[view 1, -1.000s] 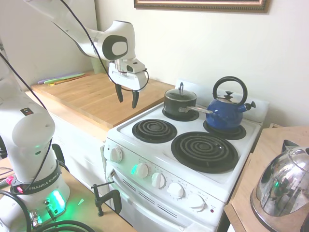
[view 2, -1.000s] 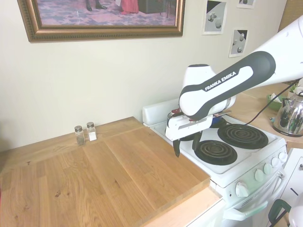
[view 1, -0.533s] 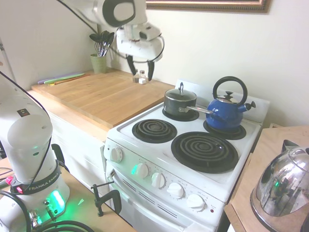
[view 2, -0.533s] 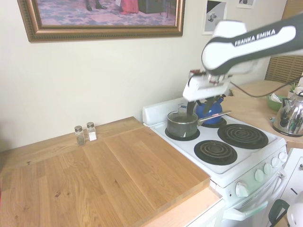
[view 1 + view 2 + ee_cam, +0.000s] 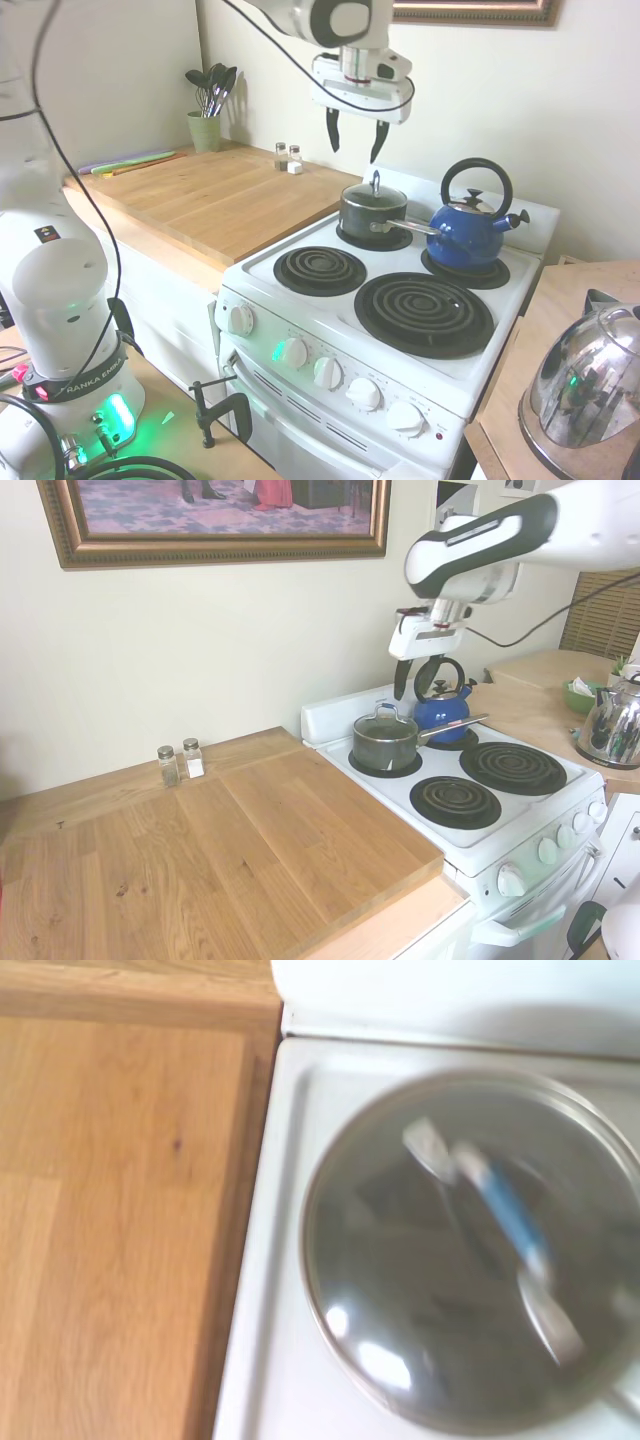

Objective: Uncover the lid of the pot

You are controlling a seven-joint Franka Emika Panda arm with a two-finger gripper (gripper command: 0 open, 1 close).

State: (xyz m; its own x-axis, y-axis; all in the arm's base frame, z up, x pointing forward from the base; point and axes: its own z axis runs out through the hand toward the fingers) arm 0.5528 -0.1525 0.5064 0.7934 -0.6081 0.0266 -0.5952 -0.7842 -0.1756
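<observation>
the gripper (image 5: 355, 136) hangs above the pot (image 5: 372, 214) with fingers spread apart, holding nothing, well apart from the lid (image 5: 374, 194). the pot stands on the rear burner of the stove (image 5: 300, 300), at the back corner next to the wood counter (image 5: 210, 195). lid sits closed on the pot, knob upright. the blue kettle (image 5: 470, 230) is just beside, on the other rear burner. wrist view shows the lid blurred.
</observation>
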